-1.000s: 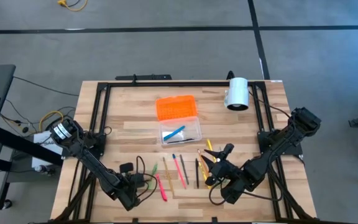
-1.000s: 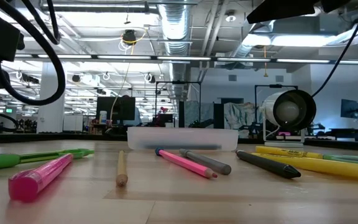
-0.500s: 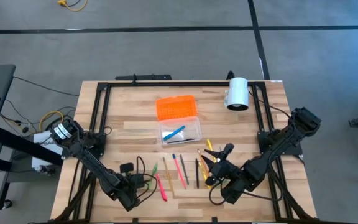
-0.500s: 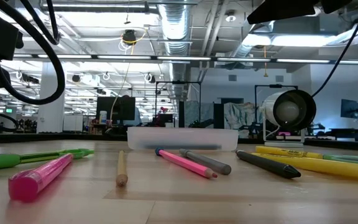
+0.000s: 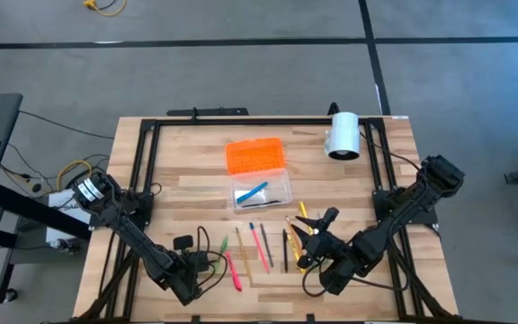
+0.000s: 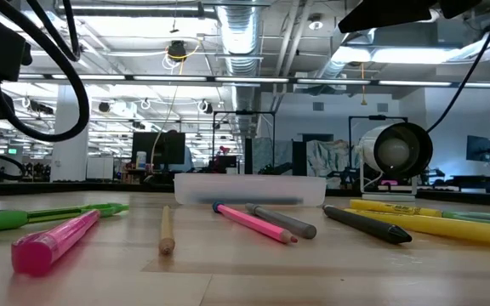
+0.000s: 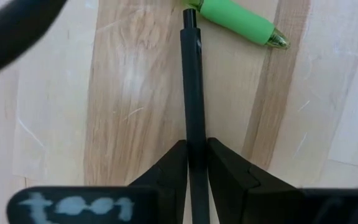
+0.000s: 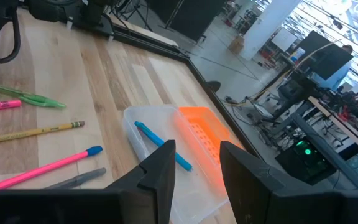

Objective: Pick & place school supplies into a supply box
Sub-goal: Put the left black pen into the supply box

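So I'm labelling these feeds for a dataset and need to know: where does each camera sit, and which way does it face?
High view: overhead, straight down on the table; both arms show.
Low view: table height, level across the pens toward the clear box; only arm parts above.
Left wrist view: looks down past the left gripper, shut on a black pen.
Right wrist view: past the open right gripper toward the box.
Shared: right wrist and high views both show the orange lid.

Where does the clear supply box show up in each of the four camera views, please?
High view: the supply box lies at the table's middle, just below its orange lid.
Low view: centre, far across the table, behind the pens.
Left wrist view: not in it.
Right wrist view: lower centre, a blue pen inside.
Shared landmark: the orange lid, touching the box.
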